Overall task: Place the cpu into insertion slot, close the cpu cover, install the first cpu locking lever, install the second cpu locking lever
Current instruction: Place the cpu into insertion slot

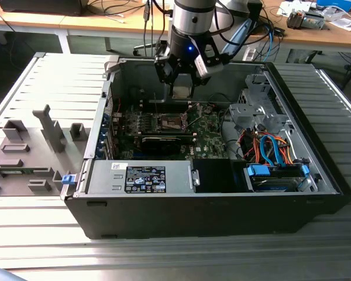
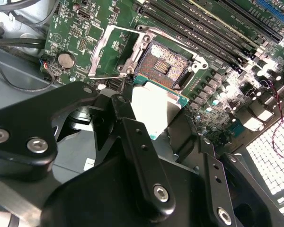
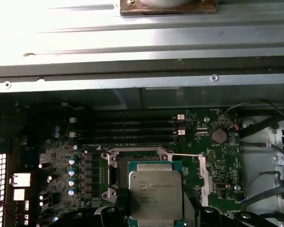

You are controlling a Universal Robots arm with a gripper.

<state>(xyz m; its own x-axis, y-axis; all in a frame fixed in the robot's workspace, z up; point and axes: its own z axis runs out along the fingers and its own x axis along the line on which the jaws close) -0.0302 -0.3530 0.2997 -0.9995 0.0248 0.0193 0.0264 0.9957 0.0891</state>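
The tool [image 2: 154, 116] pinches the cpu [image 2: 157, 101] by its edges and holds it just above the insertion slot [image 2: 168, 66]. This is in the upper middle of the exterior view, inside the computer case [image 1: 222, 211]. The cpu cover [image 2: 98, 53] stands open beside the slot. The chip seems to hang a bit to one side of the slot. If it goes down crooked, it may bend the tiny pins. If the pinch is weak, it may drop onto the green board [image 2: 68, 28].
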